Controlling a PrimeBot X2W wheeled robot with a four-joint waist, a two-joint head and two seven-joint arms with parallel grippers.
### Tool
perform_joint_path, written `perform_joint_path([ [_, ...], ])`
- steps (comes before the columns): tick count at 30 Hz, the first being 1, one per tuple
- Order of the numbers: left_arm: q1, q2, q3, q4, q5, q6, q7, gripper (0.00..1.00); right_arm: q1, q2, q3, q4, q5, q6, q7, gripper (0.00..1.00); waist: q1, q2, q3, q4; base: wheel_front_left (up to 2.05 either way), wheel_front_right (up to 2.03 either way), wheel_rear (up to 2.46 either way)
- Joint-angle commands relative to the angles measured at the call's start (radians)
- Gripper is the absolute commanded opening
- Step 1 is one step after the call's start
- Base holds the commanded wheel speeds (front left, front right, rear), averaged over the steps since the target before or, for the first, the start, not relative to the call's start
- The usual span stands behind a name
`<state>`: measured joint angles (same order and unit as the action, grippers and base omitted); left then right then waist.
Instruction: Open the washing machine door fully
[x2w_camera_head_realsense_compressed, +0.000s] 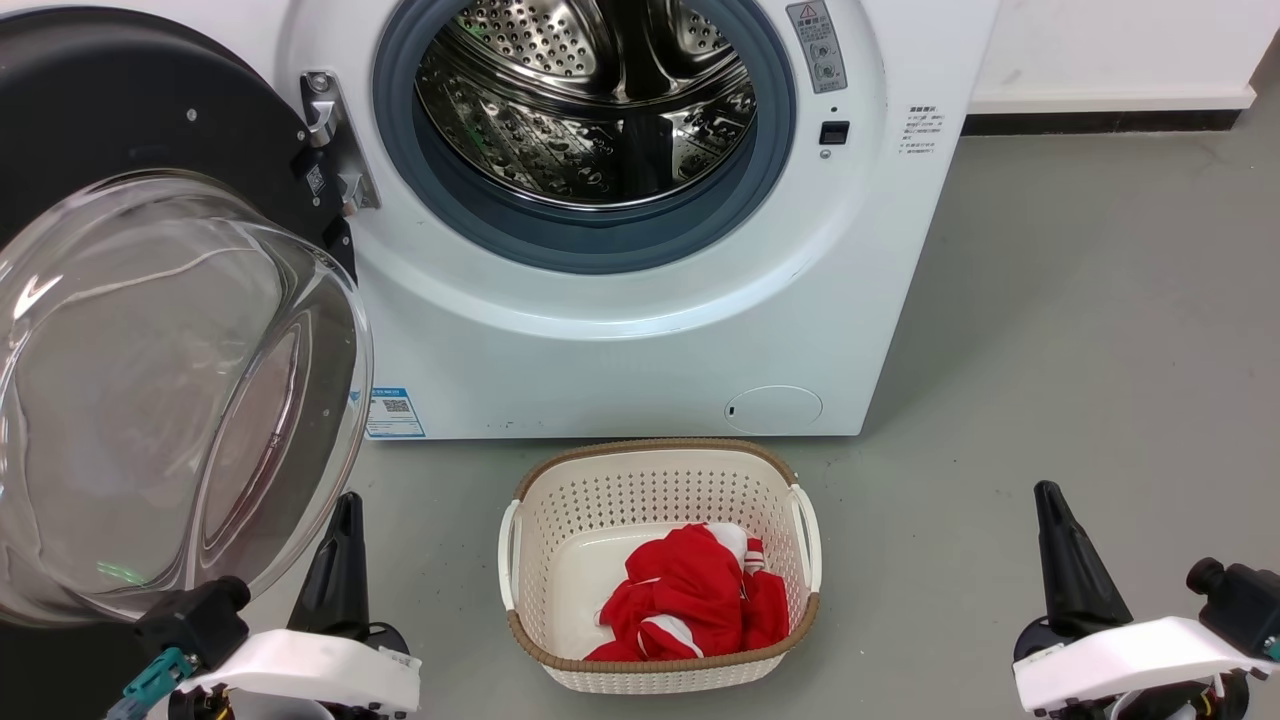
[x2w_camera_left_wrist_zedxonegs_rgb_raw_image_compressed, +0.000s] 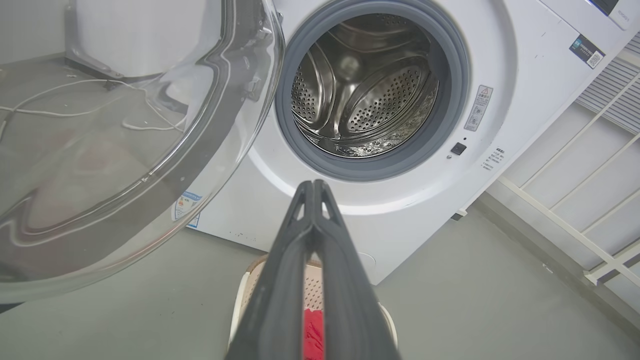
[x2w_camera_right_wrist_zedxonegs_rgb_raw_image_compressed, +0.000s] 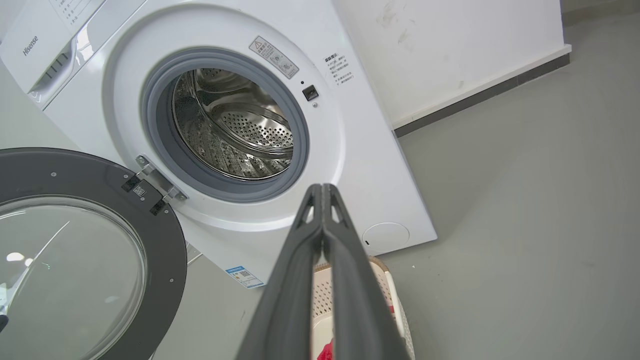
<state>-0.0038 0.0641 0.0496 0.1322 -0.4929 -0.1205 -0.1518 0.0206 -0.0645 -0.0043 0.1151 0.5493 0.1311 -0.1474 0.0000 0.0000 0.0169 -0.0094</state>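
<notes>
The washing machine door (x2w_camera_head_realsense_compressed: 150, 130) is swung wide to the left on its hinge (x2w_camera_head_realsense_compressed: 335, 145), its black ring and bulging clear glass bowl (x2w_camera_head_realsense_compressed: 170, 390) facing me. The same door (x2w_camera_right_wrist_zedxonegs_rgb_raw_image_compressed: 75, 260) fills the lower left of the right wrist view, and the glass bowl (x2w_camera_left_wrist_zedxonegs_rgb_raw_image_compressed: 110, 130) covers the left of the left wrist view. The steel drum (x2w_camera_head_realsense_compressed: 590, 100) stands exposed inside its grey rubber ring. My left gripper (x2w_camera_head_realsense_compressed: 345, 505) is shut, low, just right of the glass bowl, holding nothing. My right gripper (x2w_camera_head_realsense_compressed: 1045, 495) is shut and empty at the lower right, far from the door.
A cream laundry basket (x2w_camera_head_realsense_compressed: 530, 520) with a red garment (x2w_camera_head_realsense_compressed: 690, 600) sits on the grey floor in front of the machine, between my arms. A white wall with a dark skirting (x2w_camera_head_realsense_compressed: 1100, 120) runs behind at the right. A white rail frame (x2w_camera_left_wrist_zedxonegs_rgb_raw_image_compressed: 575, 200) stands right of the machine.
</notes>
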Motion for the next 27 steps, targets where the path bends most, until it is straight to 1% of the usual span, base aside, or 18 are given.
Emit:
perform_joint_path([
  [1, -0.027, 0.003, 0.007, -0.007, -0.044, -0.003, 0.01, 0.0, -0.034, -0.01, -0.003, -0.007, 0.048, 0.0, 0.007, 0.0, 0.0, 0.0, 0.0, 0.0, 0.0, 0.0, 0.0],
  [16, -0.045, -0.001, 0.019, 0.018, -0.277, -0.005, 0.065, 0.0, -0.056, -0.016, -0.011, 0.021, 0.28, 0.0, 0.05, 0.0, 0.0, 0.0, -0.002, 0.002, 0.0, 0.0, 0.0],
  [24, -0.056, -0.002, 0.026, 0.03, -0.387, -0.006, 0.092, 0.0, -0.065, -0.018, -0.016, 0.035, 0.389, 0.0, 0.071, 0.0, 0.0, 0.0, -0.003, 0.002, 0.0, 0.0, 0.0],
  [27, -0.058, -0.003, 0.027, 0.034, -0.413, -0.006, 0.098, 0.0, -0.068, -0.018, -0.018, 0.038, 0.414, 0.0, 0.077, 0.0, 0.0, 0.0, -0.004, 0.002, 0.0, 0.0, 0.0],
])
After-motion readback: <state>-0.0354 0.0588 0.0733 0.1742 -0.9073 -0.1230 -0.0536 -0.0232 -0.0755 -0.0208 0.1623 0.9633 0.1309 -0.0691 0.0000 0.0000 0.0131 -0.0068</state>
